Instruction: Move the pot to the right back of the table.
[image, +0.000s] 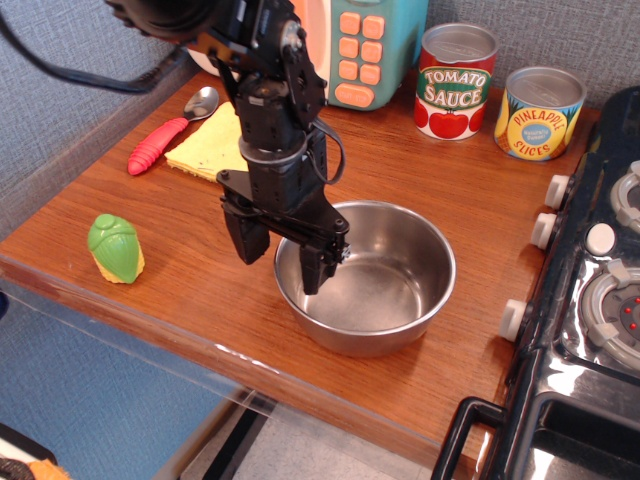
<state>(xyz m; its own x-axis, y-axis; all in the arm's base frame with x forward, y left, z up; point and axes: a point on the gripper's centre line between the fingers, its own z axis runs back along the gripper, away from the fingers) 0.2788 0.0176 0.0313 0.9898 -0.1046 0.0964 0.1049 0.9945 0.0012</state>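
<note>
Where the brown wood-grain bench (420, 170) meets a grey fabric wall, two labelled tin cans (456, 80) stand at the back. The wide shiny stainless-steel pot (390, 285) sits near the front edge. The black jaws (283, 255) are apart, straddling its left rim, one finger inside.

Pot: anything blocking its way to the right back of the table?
No. The tomato sauce can and pineapple slices can stand at the right back; the pot sits nearer the front, with bare table between.
</note>
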